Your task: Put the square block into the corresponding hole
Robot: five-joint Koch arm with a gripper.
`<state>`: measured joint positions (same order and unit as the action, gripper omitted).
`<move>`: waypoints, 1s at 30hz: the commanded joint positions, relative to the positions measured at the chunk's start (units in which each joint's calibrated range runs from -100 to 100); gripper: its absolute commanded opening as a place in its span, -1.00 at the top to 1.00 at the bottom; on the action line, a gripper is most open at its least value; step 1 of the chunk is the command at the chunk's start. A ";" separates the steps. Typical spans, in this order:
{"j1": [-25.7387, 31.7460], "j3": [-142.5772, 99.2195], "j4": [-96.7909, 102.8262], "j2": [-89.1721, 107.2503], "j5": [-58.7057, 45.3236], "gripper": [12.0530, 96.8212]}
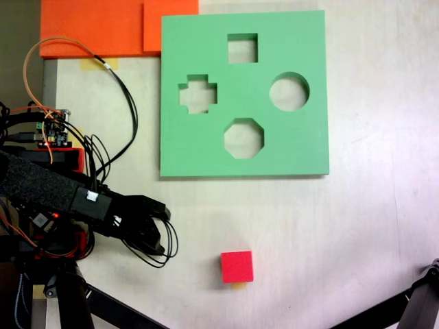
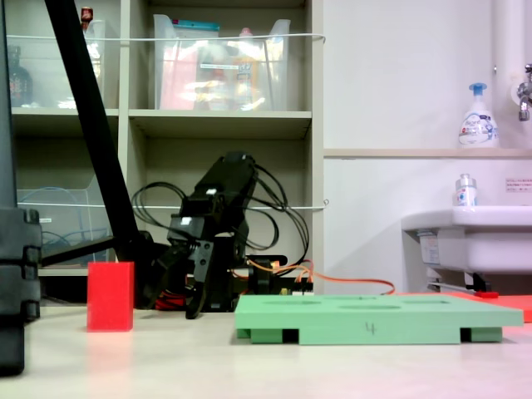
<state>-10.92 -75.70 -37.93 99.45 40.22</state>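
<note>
Both fixed views show the red block [image 1: 236,266] alone on the pale table [image 1: 370,226], untouched. From above it sits near the bottom edge, well apart from the green board [image 1: 206,147], whose square hole [image 1: 243,48] lies at the far top, above the cross, round and octagonal cutouts. Left of the block, the black gripper [image 1: 167,233] hangs with its jaws parted, holding nothing. Orange slabs [image 1: 103,27] lie beyond the board's top left corner.
</note>
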 commanded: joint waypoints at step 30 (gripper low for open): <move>3.86 83.57 -53.30 -62.02 0.63 -0.47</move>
<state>-7.35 3.97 -89.62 38.71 41.20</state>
